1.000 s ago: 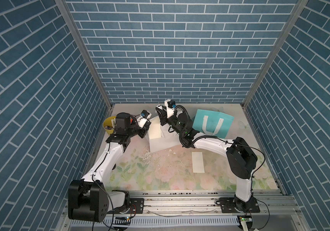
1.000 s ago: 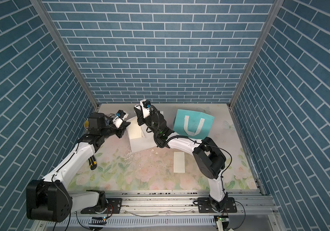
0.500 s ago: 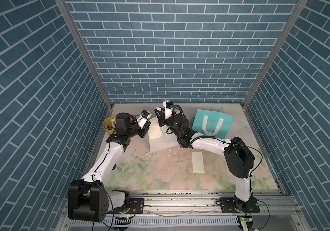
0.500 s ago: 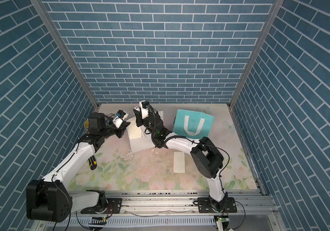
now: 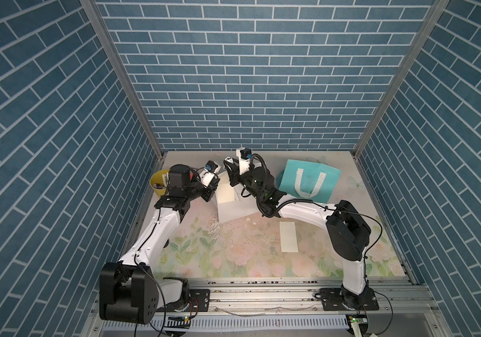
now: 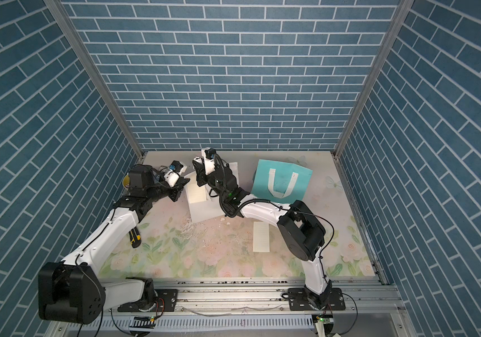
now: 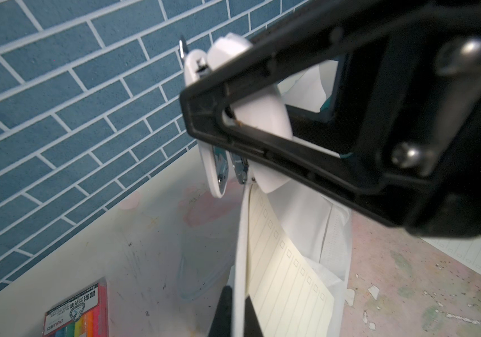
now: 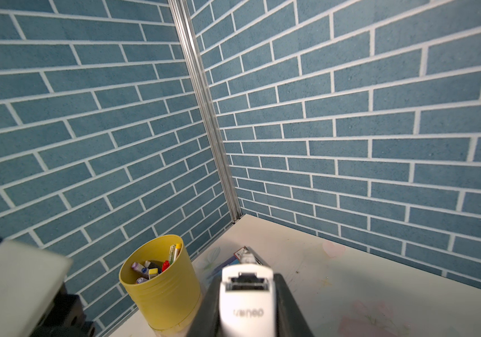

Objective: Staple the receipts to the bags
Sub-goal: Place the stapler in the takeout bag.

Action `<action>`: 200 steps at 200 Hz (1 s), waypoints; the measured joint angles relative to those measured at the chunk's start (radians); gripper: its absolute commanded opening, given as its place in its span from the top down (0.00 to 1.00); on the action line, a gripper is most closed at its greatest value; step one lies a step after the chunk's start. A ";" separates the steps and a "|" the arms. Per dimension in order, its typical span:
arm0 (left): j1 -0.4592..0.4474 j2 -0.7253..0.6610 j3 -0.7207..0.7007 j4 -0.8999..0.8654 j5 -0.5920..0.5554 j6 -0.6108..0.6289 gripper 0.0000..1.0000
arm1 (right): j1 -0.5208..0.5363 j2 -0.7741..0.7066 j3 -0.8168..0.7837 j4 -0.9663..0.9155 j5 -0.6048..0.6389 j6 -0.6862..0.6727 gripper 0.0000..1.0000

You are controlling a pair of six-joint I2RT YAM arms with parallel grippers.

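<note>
So in both top views the white bag (image 5: pixel 233 210) sits back-left on the floral counter (image 5: pixel 233 256). A receipt (image 5: pixel 228 192) lies on it, long axis running roughly front to back. The left end effector (image 5: pixel 210 195) is at the bag's left edge and the right end effector (image 5: pixel 232 178) is over its far end. The second receipt (image 5: pixel 288 240) lies flat, also front to back, in front of the teal bag (image 5: pixel 309 175) and well apart from both. Blue brick walls on three sides. Left wrist view: that end effector (image 7: pixel 237 315) is clenched on the bag's edge. The lined receipt runs up to the stapler (image 7: pixel 218 169) mouth, but I can't tell if paper's inside. Right wrist view: the right one is grasping the stapler, with a yellow cup (image 8: pixel 157 280) of pens off to its left.
</note>
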 measured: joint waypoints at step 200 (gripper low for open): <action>-0.005 0.001 0.000 -0.005 0.001 0.004 1.00 | 0.006 -0.041 0.129 -0.404 -0.016 0.094 1.00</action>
